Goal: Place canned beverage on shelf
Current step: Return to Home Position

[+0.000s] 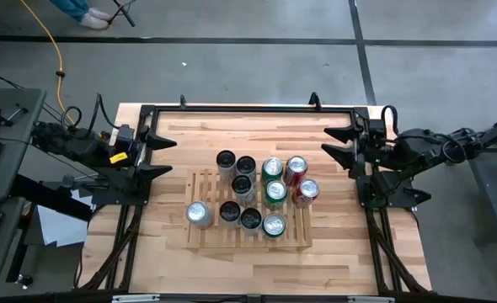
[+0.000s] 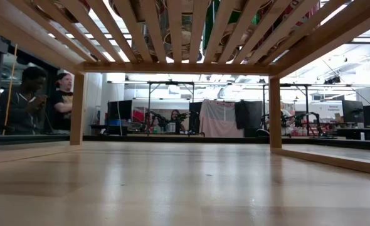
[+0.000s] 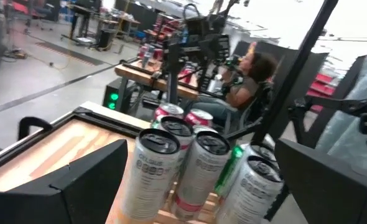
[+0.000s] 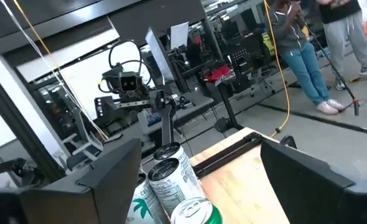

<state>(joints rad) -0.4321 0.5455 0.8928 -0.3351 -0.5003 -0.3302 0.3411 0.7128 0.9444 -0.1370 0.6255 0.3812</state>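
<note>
The shelf, a light-wood slatted rack, lies in the middle of the butcher-block table. Several canned beverages stand upright on it in a cluster: dark ones, a silver one, green ones and red ones. My left gripper stays open at the table's left edge, pointing level at the cans and well short of them. My right gripper stays open at the table's right edge, likewise facing the cans. The low view looks out from under the shelf's slats and shows neither gripper.
A dark metal frame runs along the table's far edge and sides. Bare tabletop lies left, right and in front of the shelf. People sit and stand in the room beyond the table.
</note>
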